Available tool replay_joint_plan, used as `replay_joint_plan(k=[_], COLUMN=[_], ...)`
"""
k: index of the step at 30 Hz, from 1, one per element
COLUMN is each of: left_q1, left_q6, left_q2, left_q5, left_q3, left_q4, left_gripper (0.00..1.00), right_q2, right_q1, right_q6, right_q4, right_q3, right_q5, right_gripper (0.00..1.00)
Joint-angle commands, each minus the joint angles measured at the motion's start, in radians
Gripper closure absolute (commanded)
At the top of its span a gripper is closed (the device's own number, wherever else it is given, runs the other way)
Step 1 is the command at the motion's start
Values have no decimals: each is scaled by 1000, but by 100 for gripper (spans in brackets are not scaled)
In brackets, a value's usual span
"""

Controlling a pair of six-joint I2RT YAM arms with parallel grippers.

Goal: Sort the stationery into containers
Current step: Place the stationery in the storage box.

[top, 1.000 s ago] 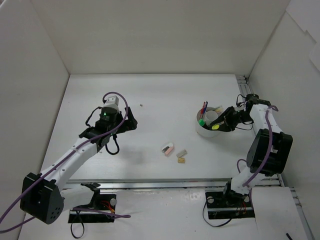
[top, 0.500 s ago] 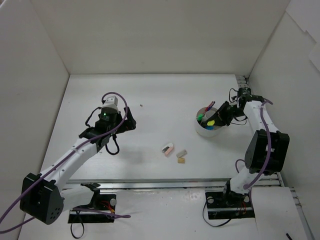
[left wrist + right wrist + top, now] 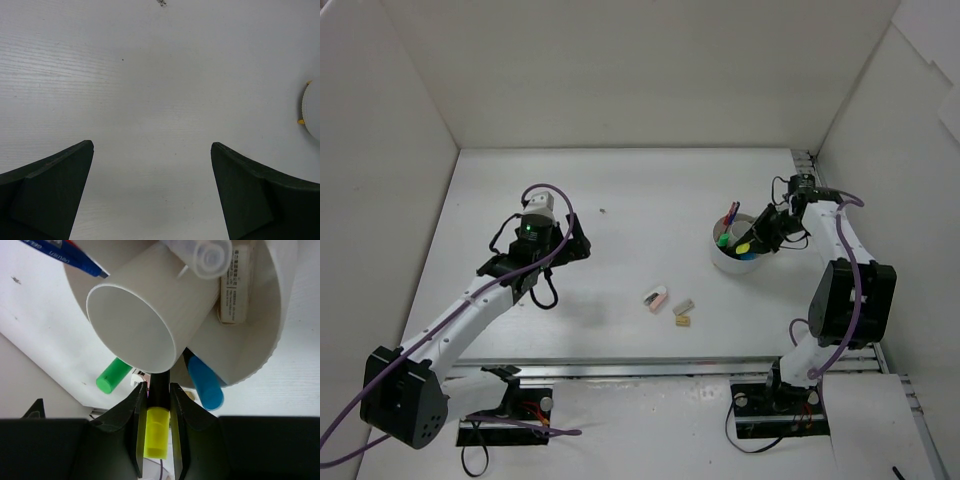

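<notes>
- The left arm is being extended forward from its near-left base. The left gripper (image 3: pixel 575 245) is being held with its jaws spread wide over bare table (image 3: pixel 160 75), with nothing between them.
- A pink eraser (image 3: pixel 656 298), a grey eraser (image 3: pixel 684 305) and a tan eraser (image 3: pixel 682 321) are being seen lying close together near mid-table, well apart from both grippers.
- The right arm is being held folded along the right edge, with the right gripper (image 3: pixel 156 405) pointed at the tub (image 3: pixel 728 264).
- A yellow-ended highlighter (image 3: pixel 156 435) is being clamped between the right fingers, its far end hidden behind the cup (image 3: pixel 145 320).
- The cup, a green-ended highlighter (image 3: pixel 112 376), a blue-ended highlighter (image 3: pixel 205 385), a blue pen (image 3: pixel 65 252) and a pale labelled stick (image 3: pixel 235 287) are being contained by the tub.
</notes>
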Motion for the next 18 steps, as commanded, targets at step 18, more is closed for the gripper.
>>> replay_joint_plan(k=[18], left_q1=[6], left_q6=[-13], left_q2=[-39], left_q5=[3], left_q3=[21], left_q4=[11], left_gripper=[0], right_q2=[-63], right_q1=[81], right_q6=[14], right_q4=[-16], right_q3=[38], right_q5=[134], right_gripper=[75])
